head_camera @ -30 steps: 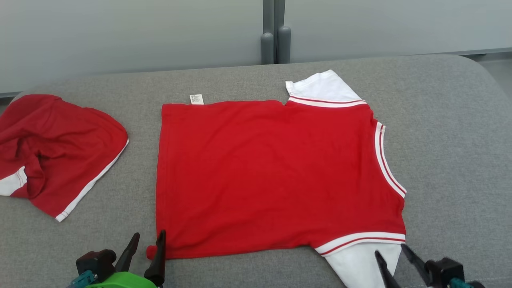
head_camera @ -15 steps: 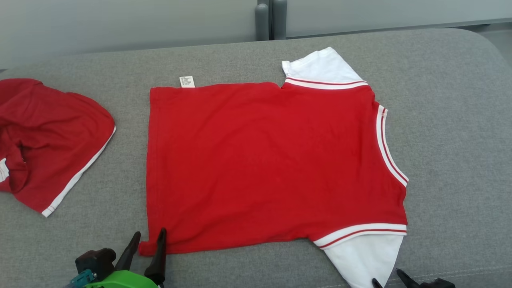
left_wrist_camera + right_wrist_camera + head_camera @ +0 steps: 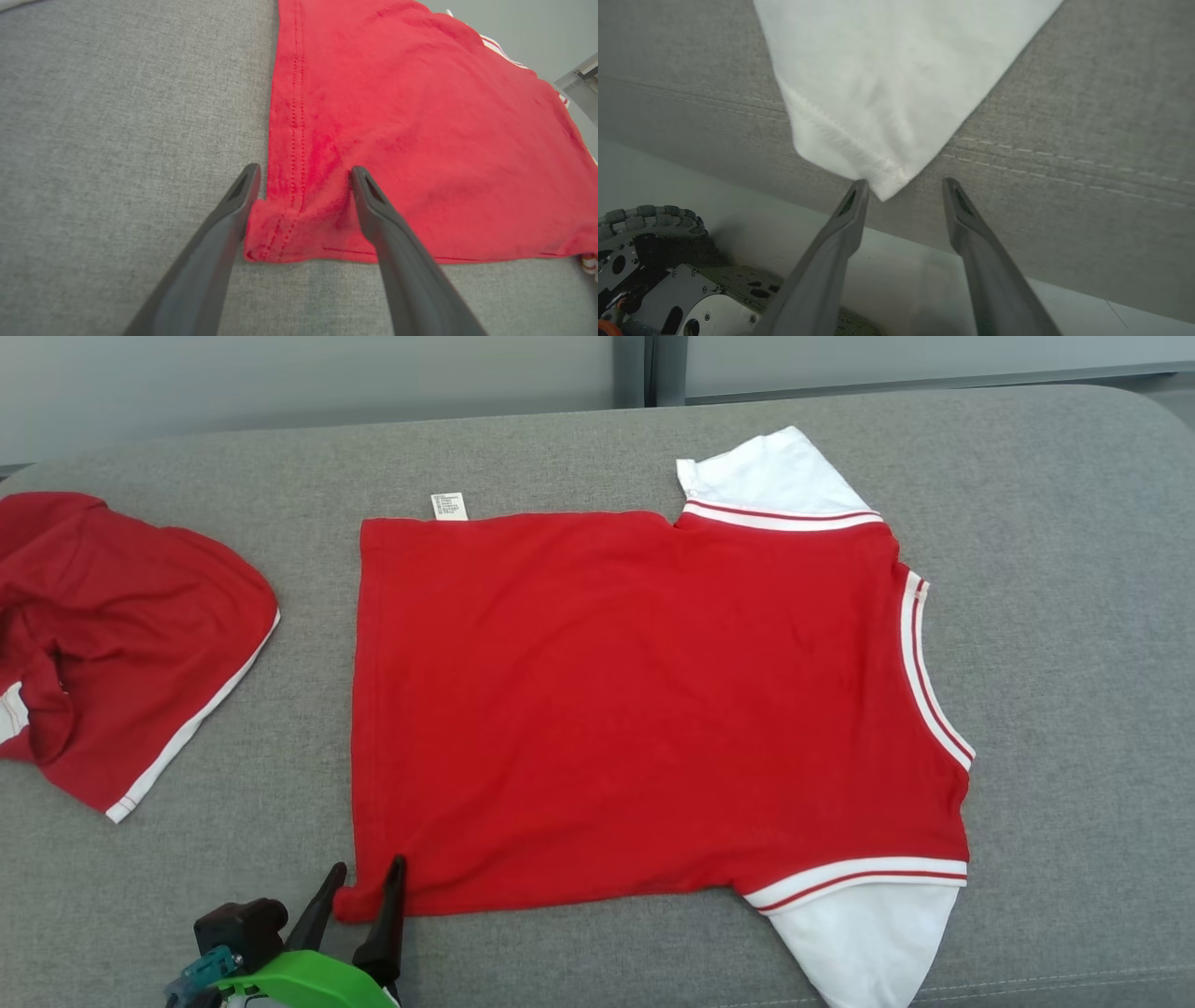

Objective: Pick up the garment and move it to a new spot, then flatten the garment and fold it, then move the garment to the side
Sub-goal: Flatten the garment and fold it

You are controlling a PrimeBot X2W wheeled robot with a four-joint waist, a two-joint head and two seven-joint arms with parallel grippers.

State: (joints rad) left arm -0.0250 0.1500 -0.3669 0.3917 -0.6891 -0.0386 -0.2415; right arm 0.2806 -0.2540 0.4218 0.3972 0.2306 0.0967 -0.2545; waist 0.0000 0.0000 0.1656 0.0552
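Red shirt (image 3: 653, 709) lies flat in the middle of the grey table (image 3: 1074, 616), its white sleeves toward our right. A second red garment (image 3: 121, 635) is bunched well apart at the far left. From the head we catch our left pincer (image 3: 359, 907) at the shirt's near-left hem corner. Its wrist camera gives us the detail: fingers spread wide, one over bare table, the other over red cloth, the stitched corner between them, nothing pinched. Over to the right wrist: our right pincer (image 3: 904, 185) stands parted at the table's edge. The tip of the white sleeve (image 3: 887, 70) lies between its fingertips, ungripped, with our wheeled base (image 3: 658, 261) below.
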